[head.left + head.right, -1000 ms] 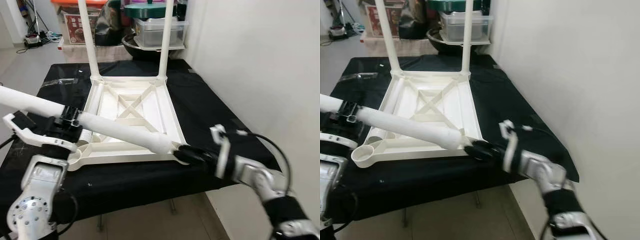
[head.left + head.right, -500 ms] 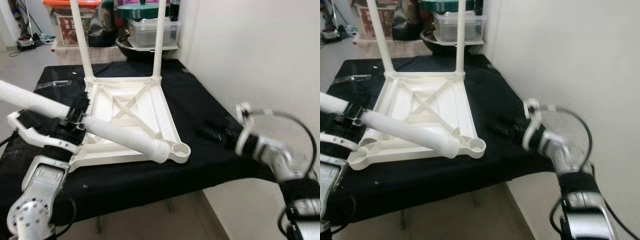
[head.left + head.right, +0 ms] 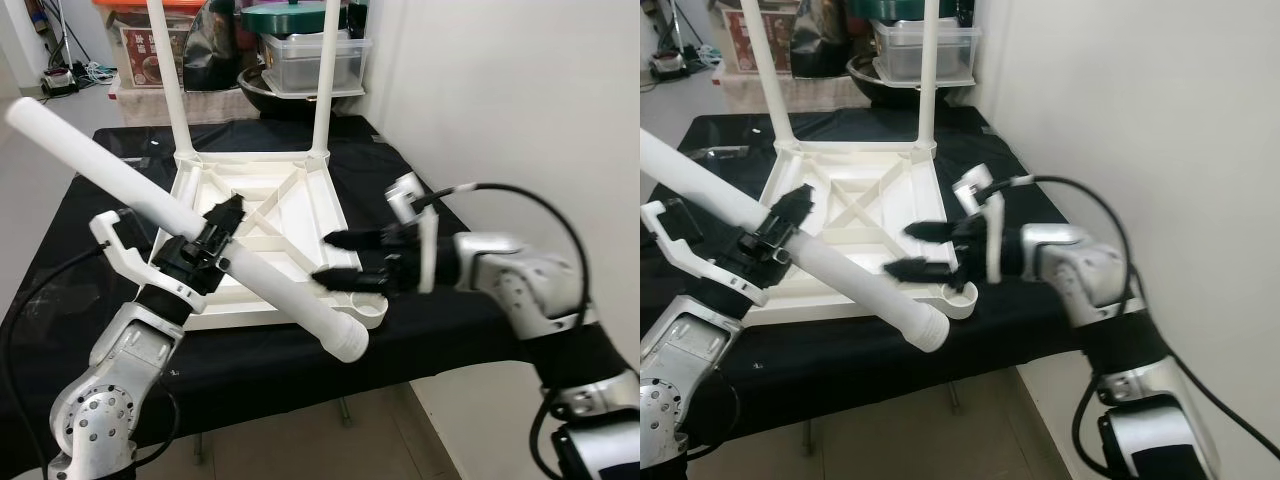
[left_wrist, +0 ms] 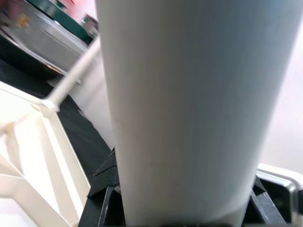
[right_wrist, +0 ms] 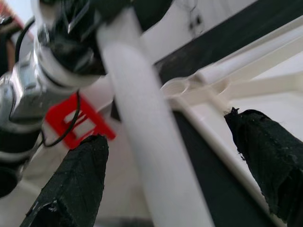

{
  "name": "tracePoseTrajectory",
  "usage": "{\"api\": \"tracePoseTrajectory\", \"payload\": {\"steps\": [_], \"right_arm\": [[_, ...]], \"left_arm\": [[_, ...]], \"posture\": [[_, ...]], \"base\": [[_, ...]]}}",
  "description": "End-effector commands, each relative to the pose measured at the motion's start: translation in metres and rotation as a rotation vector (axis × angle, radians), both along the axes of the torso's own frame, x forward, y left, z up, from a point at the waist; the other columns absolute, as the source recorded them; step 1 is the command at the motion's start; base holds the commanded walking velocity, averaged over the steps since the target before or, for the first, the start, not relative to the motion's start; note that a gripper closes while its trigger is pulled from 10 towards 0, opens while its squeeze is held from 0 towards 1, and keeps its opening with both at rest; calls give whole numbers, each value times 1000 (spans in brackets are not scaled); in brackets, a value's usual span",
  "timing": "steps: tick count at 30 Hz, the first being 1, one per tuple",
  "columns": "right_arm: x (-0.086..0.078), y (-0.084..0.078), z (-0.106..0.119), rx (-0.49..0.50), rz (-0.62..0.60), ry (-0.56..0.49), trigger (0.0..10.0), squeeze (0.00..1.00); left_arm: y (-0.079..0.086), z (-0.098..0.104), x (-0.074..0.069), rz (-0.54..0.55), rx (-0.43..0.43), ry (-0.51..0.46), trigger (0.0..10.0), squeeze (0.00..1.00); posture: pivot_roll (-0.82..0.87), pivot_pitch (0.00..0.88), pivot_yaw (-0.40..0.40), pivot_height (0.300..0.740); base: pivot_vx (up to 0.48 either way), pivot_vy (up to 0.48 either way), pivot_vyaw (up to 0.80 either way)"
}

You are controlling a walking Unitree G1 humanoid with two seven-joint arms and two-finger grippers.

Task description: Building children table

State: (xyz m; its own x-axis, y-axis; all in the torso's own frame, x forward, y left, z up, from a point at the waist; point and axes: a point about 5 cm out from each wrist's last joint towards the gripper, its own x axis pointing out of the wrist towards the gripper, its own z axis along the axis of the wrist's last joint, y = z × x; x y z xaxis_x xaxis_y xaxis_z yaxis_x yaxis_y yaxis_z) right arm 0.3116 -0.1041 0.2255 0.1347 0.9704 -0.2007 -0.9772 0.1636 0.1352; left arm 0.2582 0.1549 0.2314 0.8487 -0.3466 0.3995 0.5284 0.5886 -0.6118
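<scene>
Here left gripper [image 3: 215,250] clamps slanted leg [image 3: 190,230].

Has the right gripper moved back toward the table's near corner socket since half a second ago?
Yes. The right gripper, open, has swung in from over the black cloth to the upturned table's near right corner, beside the loose leg.

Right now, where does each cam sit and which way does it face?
Left eye view: on the head, looking forward and down at the upturned table top on the black table; both arms show, left gripper holding the loose leg, right gripper open.
Right eye view: same head, same scene, shifted sideways.
Left wrist view: along the left fingers, close on the leg.
Right wrist view: between its fingers, toward the leg.
All four views share the leg.
</scene>
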Motion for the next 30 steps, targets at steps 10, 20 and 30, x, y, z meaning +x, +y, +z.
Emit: {"api": "tracePoseTrajectory", "payload": {"steps": [10, 20, 30], "right_arm": [[-11, 40, -25, -119, 112, 40, 10000, 0], [-20, 58, -43, -282, 141, 31, 0, 0], [-18, 56, -50, -312, 96, 51, 0, 0]], "left_arm": [[-29, 0, -3, -184, 44, -16, 0, 0], [-41, -2, 2, -241, 77, -20, 0, 0], [-43, -3, 5, -247, 69, -3, 2784, 0]], "posture": [[98, 0, -67, 740], [98, 0, -68, 740], [85, 0, -74, 740]], "base": [[0, 0, 0], [0, 0, 0], [0, 0, 0]]}}
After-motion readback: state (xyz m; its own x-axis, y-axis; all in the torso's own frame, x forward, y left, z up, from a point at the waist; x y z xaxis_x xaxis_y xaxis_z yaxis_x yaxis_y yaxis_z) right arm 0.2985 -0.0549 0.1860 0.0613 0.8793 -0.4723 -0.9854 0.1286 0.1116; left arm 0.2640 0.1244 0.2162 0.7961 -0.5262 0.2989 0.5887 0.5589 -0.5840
